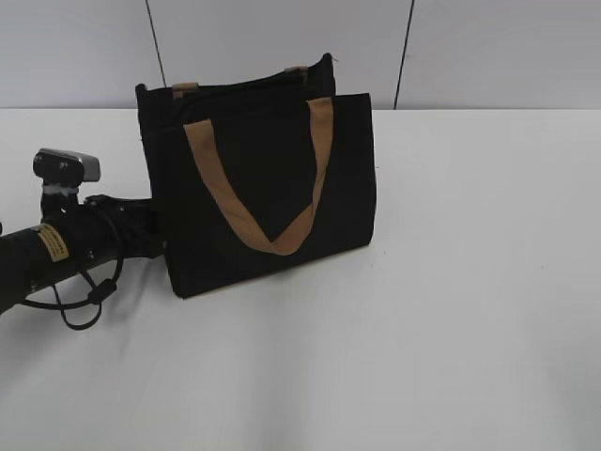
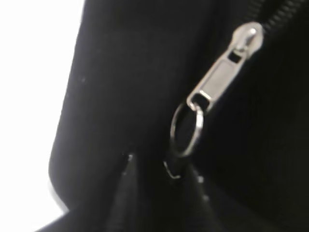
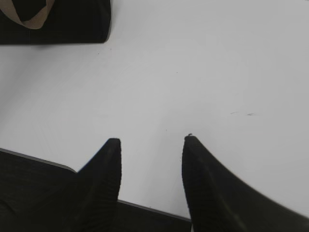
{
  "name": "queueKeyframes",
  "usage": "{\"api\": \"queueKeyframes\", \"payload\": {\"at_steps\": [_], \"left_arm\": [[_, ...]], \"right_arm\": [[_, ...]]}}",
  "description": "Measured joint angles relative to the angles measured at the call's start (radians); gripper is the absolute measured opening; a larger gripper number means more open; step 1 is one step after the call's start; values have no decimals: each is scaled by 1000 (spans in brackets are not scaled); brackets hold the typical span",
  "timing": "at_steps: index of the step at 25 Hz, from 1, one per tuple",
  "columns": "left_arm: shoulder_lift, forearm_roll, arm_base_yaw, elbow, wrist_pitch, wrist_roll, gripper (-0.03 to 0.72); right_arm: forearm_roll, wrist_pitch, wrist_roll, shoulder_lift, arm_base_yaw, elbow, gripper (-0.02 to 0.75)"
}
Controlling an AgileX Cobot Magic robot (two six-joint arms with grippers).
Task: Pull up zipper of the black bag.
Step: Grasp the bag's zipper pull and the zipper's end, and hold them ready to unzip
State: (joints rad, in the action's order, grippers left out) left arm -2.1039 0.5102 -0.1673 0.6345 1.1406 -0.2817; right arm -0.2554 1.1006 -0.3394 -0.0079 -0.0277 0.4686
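Observation:
The black bag [image 1: 263, 188] stands upright on the white table, its tan handle hanging down the front. My left arm [image 1: 84, 240] reaches in at the bag's left end, where its gripper is hidden in the exterior view. In the left wrist view the silver zipper pull [image 2: 219, 77] with its ring [image 2: 186, 130] hangs on the black zip line against the bag [image 2: 125, 72]. My left gripper [image 2: 154, 166] is dark and blurred just below the ring, fingers slightly apart, holding nothing. My right gripper [image 3: 152, 142] is open and empty over bare table.
The white table [image 1: 470, 282] spreads to the right of and in front of the bag. A grey panelled wall [image 1: 488, 47] stands behind. A corner of the bag with its tan handle [image 3: 53, 21] shows at the top left of the right wrist view.

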Motion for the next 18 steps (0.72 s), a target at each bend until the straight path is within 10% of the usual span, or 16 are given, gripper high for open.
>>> {"api": "queueKeyframes", "payload": {"at_steps": [5, 18], "left_arm": [[0, 3, -1, 1, -13, -8, 27], [323, 13, -1, -73, -239, -22, 19]], "right_arm": [[-22, 0, 0, 0, 0, 0, 323], [-73, -7, 0, 0, 0, 0, 323]]}}
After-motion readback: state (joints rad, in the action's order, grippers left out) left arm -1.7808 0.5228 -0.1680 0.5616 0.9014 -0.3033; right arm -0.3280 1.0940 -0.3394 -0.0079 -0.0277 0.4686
